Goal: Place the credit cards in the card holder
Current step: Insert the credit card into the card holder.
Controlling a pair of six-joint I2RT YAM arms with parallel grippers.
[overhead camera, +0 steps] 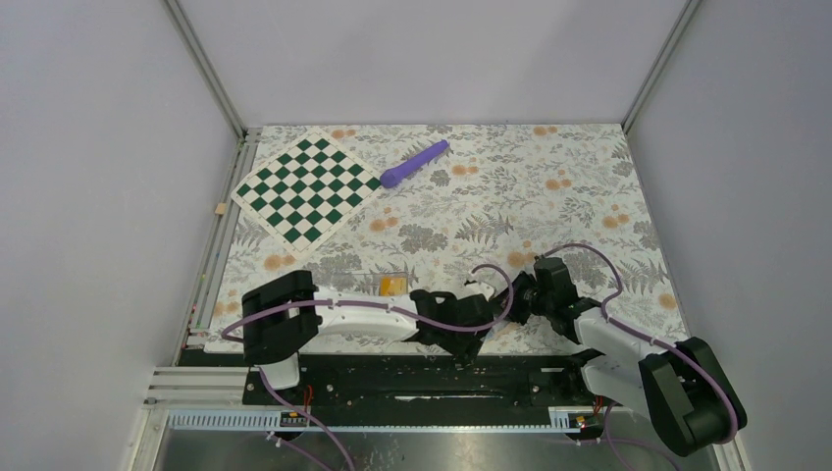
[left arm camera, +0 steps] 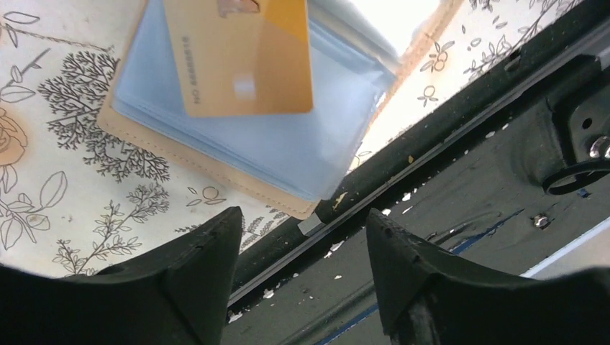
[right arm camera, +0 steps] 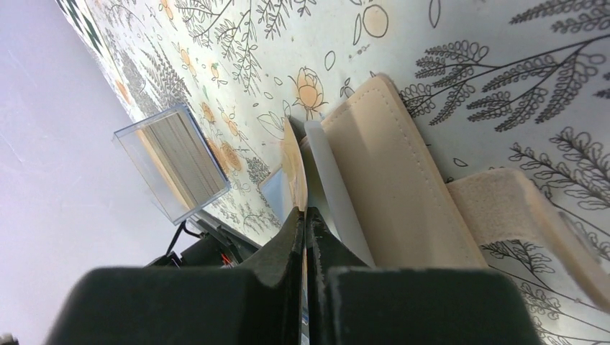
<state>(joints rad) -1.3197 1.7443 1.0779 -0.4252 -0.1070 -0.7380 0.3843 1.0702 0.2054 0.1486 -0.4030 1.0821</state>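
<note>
The card holder (left arm camera: 288, 151) lies open on the floral cloth near the table's front edge, with light blue pockets inside and a tan border. A yellow-orange credit card (left arm camera: 244, 57) sits over its blue pockets. In the right wrist view this credit card (right arm camera: 293, 154) shows edge-on beside the tan card holder (right arm camera: 388, 180), and my right gripper (right arm camera: 303, 215) is shut on it. My left gripper (left arm camera: 302, 237) is open with nothing between its fingers, just in front of the holder and over the black front rail. In the top view both grippers, left (overhead camera: 466, 339) and right (overhead camera: 512, 296), meet there and hide the holder.
A clear plastic case (overhead camera: 393, 285) with orange cards stands left of the grippers; the right wrist view shows the case (right arm camera: 176, 162) upright. A green chessboard mat (overhead camera: 306, 188) and a purple stick (overhead camera: 414, 163) lie at the back left. The black rail (left arm camera: 467, 180) runs along the front edge.
</note>
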